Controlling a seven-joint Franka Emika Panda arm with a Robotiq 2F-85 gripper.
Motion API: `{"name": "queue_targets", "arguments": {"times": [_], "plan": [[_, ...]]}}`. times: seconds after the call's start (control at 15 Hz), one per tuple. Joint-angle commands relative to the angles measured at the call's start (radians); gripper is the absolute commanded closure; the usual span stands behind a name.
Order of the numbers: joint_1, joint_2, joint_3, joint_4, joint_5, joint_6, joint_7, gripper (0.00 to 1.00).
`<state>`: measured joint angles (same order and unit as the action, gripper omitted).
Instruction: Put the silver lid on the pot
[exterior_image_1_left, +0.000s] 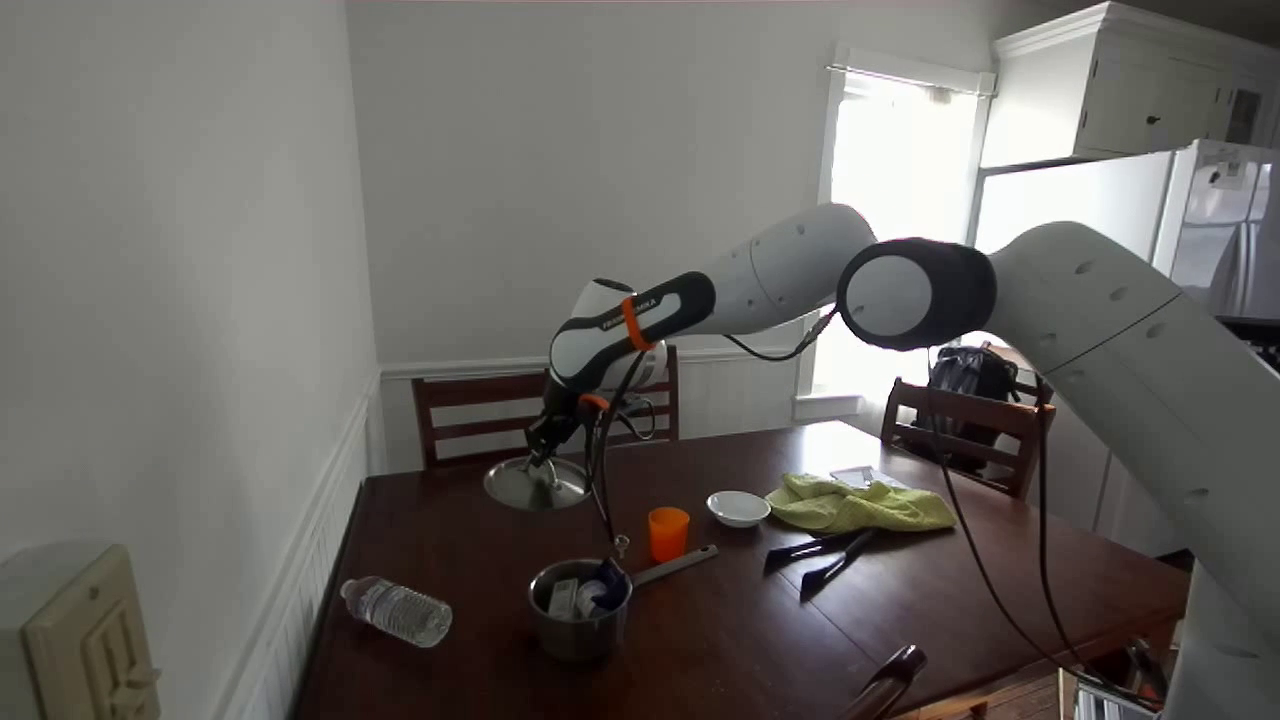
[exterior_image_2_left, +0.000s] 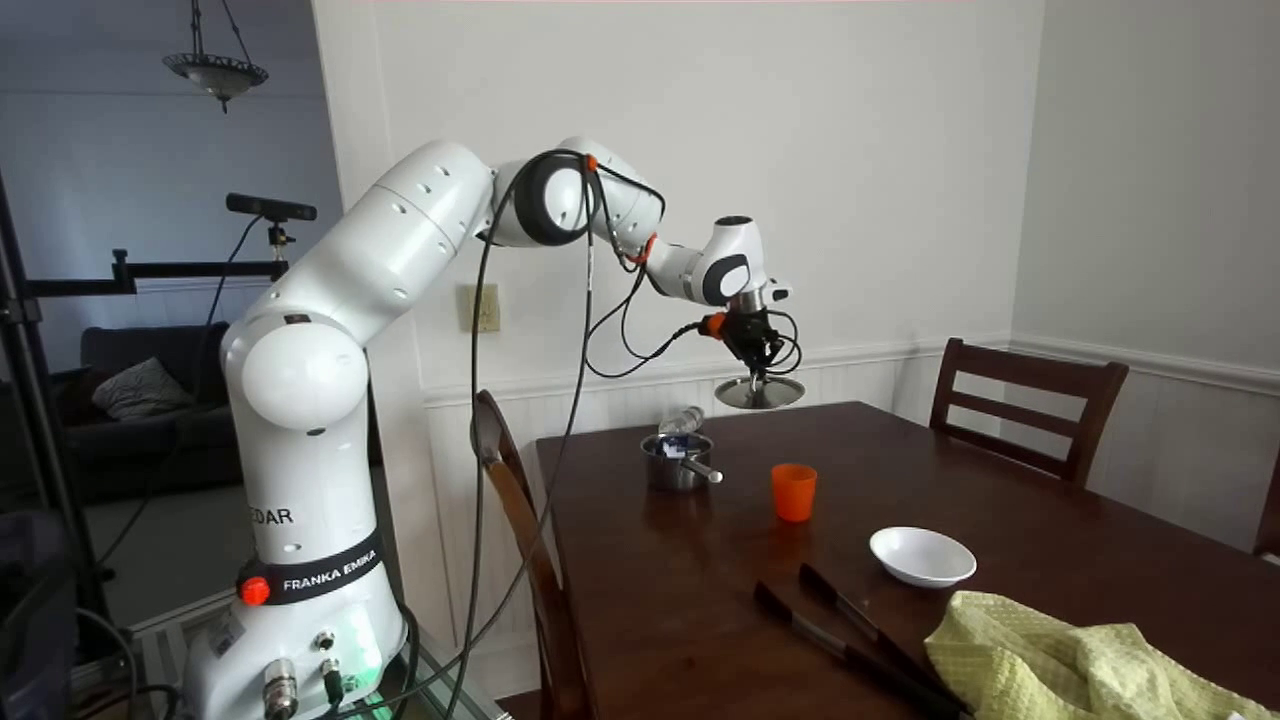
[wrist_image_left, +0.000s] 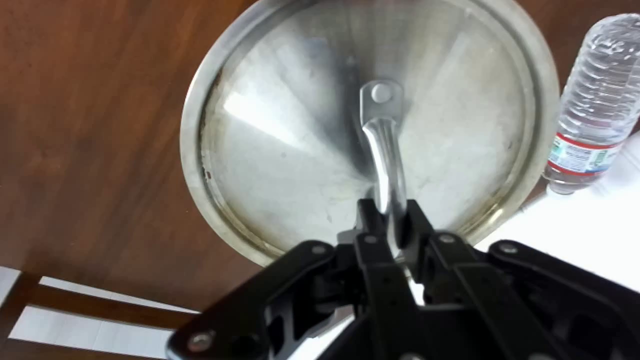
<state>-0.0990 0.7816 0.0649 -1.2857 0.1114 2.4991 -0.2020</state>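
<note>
The silver lid (exterior_image_1_left: 515, 487) hangs in the air above the table in both exterior views (exterior_image_2_left: 738, 395). In the wrist view the lid (wrist_image_left: 290, 185) fills the middle, with its arched metal handle running down between my fingers. My gripper (wrist_image_left: 389, 212) is shut on that handle, and in the exterior views the gripper (exterior_image_1_left: 541, 457) (exterior_image_2_left: 757, 370) points downward. The silver pot (exterior_image_1_left: 580, 640) (exterior_image_2_left: 668, 472) stands upright on the table, uncovered, with its handle pointing away from the wall. Small white and blue items show inside the pot. The lid is apart from the pot, which is out of the wrist view.
A clear plastic bottle (exterior_image_1_left: 398, 610) (wrist_image_left: 595, 100) lies near the wall beside the pot. An orange cup (exterior_image_1_left: 668, 534) (exterior_image_2_left: 794, 492) stands near the pot's handle. A white bowl (exterior_image_1_left: 738, 509), black tongs (exterior_image_2_left: 850, 640) and a yellow-green cloth (exterior_image_1_left: 855, 503) lie farther along the table.
</note>
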Motion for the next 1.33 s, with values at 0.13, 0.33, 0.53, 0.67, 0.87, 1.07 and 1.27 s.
{"name": "queue_targets", "arguments": {"times": [0.13, 0.33, 0.53, 0.67, 0.87, 1.07, 1.27], "plan": [[-0.026, -0.277, 0.032, -0.327, 0.015, 0.005, -0.063, 0.96], [-0.013, -0.387, 0.031, -0.465, 0.008, 0.012, -0.081, 0.96], [-0.012, -0.483, 0.030, -0.610, 0.019, 0.063, -0.103, 0.96], [-0.024, -0.540, 0.043, -0.710, 0.054, 0.114, -0.148, 0.96], [-0.031, -0.625, 0.065, -0.870, 0.124, 0.190, -0.236, 0.96], [-0.018, -0.687, 0.094, -1.039, 0.232, 0.313, -0.329, 0.96], [-0.033, -0.681, 0.143, -1.071, 0.367, 0.362, -0.446, 0.96]]}}
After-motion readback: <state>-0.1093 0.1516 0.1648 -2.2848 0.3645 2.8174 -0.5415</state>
